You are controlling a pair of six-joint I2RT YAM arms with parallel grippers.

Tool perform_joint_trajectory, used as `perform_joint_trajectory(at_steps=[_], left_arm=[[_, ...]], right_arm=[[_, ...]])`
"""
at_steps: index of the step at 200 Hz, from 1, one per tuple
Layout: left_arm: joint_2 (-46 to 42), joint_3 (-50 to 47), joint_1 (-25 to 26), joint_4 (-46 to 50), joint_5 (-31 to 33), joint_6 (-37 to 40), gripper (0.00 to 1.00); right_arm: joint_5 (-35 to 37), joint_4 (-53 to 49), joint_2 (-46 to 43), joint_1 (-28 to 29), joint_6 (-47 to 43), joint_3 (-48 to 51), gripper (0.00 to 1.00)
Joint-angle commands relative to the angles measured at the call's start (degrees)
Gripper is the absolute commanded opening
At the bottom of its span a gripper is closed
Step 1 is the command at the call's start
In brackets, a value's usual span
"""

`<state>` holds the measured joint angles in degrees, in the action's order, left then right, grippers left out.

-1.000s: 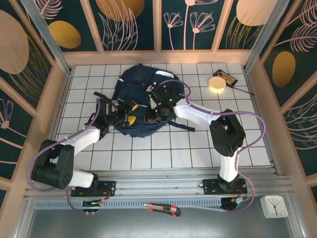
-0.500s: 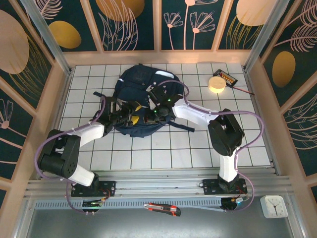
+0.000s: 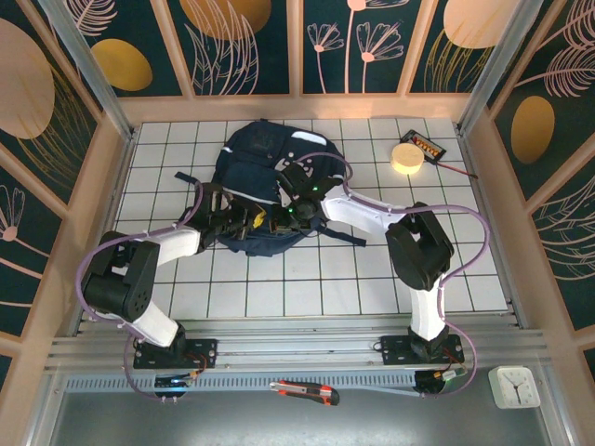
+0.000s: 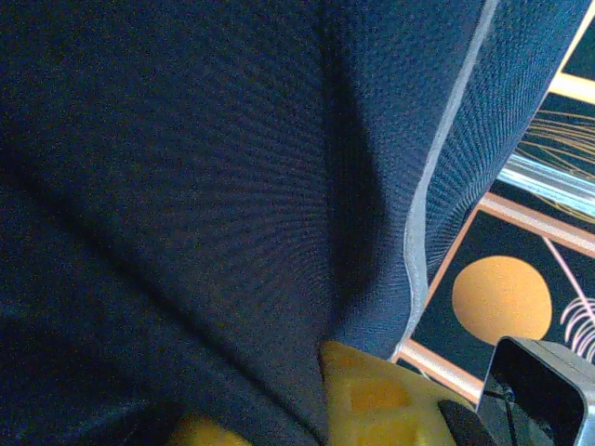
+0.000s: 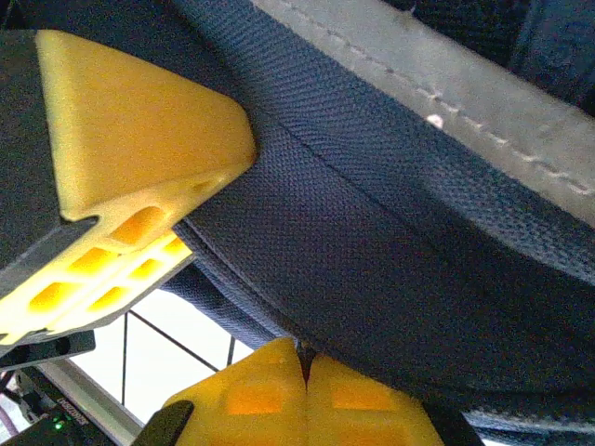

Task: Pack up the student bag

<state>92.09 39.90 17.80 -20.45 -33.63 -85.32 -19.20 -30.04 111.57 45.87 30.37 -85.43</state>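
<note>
Top external view: at centre-left, the left gripper (image 3: pixel 244 221) is clenched on the lower edge of the student bag (image 3: pixel 260 167). The bag lies on the white tiled table (image 3: pixel 372 269), upper middle of the frame. Left wrist view: navy cloth is folded between the yellow fingers (image 4: pixel 372 400). Just right of the left claw, the right gripper (image 3: pixel 279 216) is clamped on the same fabric edge. Upper right: a round tan disc (image 3: pixel 406 157) sits just beside a small black device (image 3: pixel 426 144).
</note>
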Motion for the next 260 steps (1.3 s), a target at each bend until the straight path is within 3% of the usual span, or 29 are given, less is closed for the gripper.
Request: perform_joint_trajectory(at_steps=[1, 52, 113, 194, 260], left_arm=[[-0.3, -1.2, 0.7, -2.0, -1.1, -1.2, 0.0], [-3.5, -2.9, 0.7, 1.5, 1.0, 2.3, 0.0], [-6.3, 3.4, 0.7, 15.1, 6.0, 13.3, 0.0], [-6.9, 5.0, 0.7, 16.1, 7.4, 14.9, 0.0], [-5.8, 9.9, 0.7, 23.9, 8.0, 23.3, 0.0]], right_arm=[[-1.0, 0.2, 0.5, 1.0, -1.3, -2.5, 0.0], [0.1, -0.9, -0.4, 0.8, -3.2, -1.8, 0.0], [0.7, -0.8, -2.9, 0.0, -4.9, 1.2, 0.0], [1.5, -0.1, -8.3, -2.2, -5.3, 7.0, 0.0], [2.4, 0.2, -11.1, -3.5, -5.5, 10.3, 0.0]])
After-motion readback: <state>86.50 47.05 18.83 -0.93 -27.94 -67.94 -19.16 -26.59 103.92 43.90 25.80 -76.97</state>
